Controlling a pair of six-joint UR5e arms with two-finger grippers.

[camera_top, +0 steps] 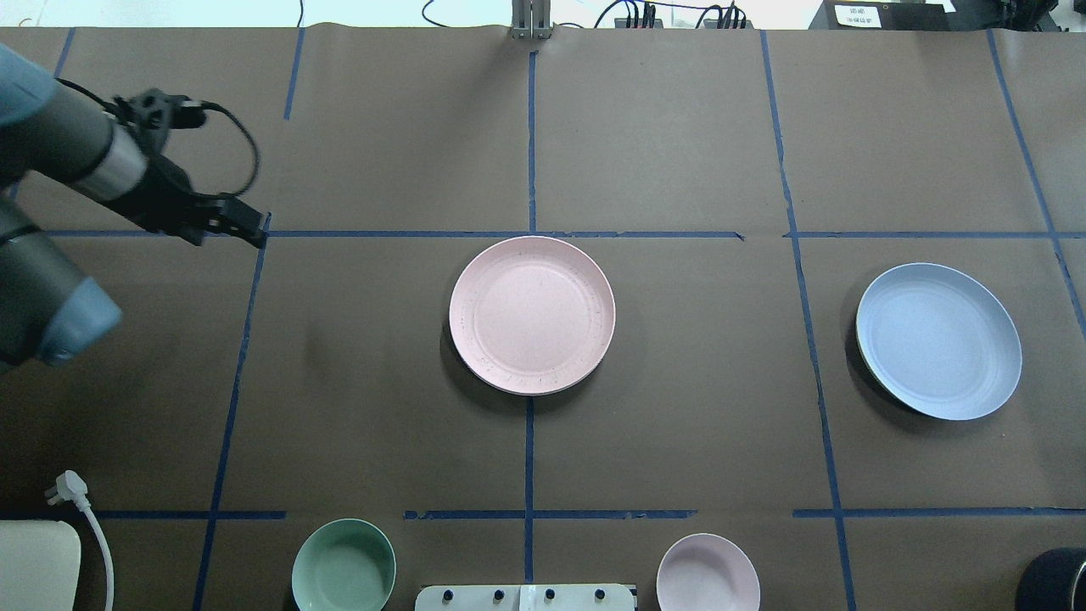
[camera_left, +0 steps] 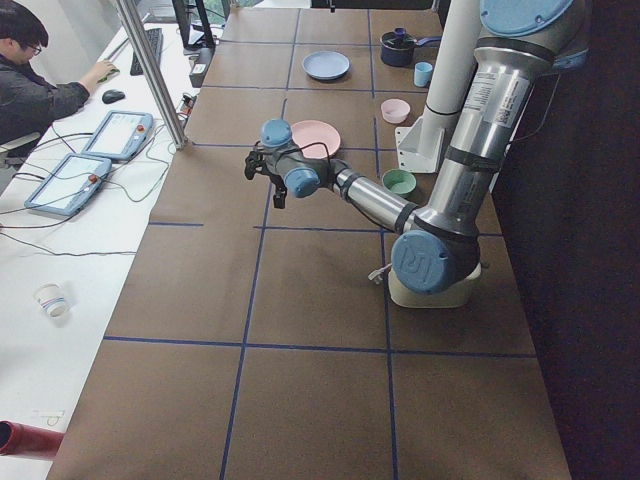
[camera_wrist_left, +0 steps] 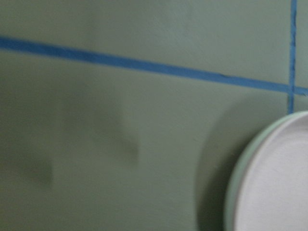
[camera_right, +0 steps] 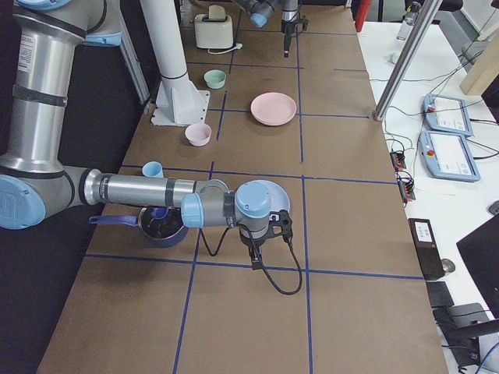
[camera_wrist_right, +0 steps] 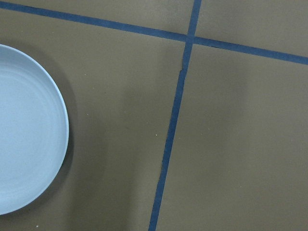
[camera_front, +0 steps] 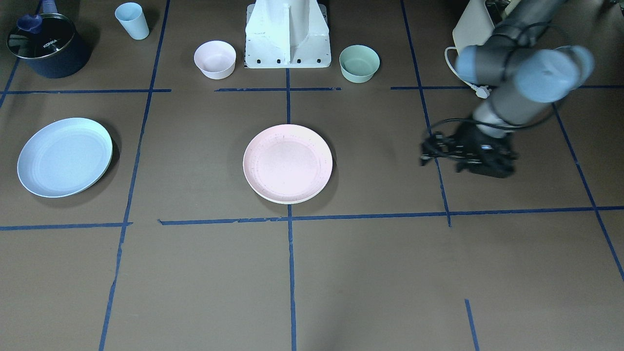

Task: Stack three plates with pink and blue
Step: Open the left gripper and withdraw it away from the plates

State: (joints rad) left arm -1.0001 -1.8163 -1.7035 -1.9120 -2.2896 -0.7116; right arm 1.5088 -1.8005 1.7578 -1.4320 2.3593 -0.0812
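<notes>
Nearest the right-side camera, the right gripper (camera_right: 255, 259) is hanging low over the table (camera_top: 679, 441), just beside the blue plate (camera_top: 937, 339). Its jaws are parted wide, and its wrist camera is showing only the plate's rim and tape lines. The pink plate (camera_top: 532, 315) is sitting at the table's centre. A cream rim (camera_front: 287, 201) is peeking out beneath it, which suggests the cream plate is lying underneath. The blue plate is lying alone, well apart on the robot's right. The left gripper (camera_top: 248, 226) is hovering over bare table far to the left, its fingers wide open.

Judging from this, the step in hand is fetching the blue plate. Doing it well is calling for one finger going under the raised rim and one over it. The plate then needs lifting level, centring over the pink plate and releasing low, so that it is not sliding off. The left arm should be keeping clear of the centre.
</notes>
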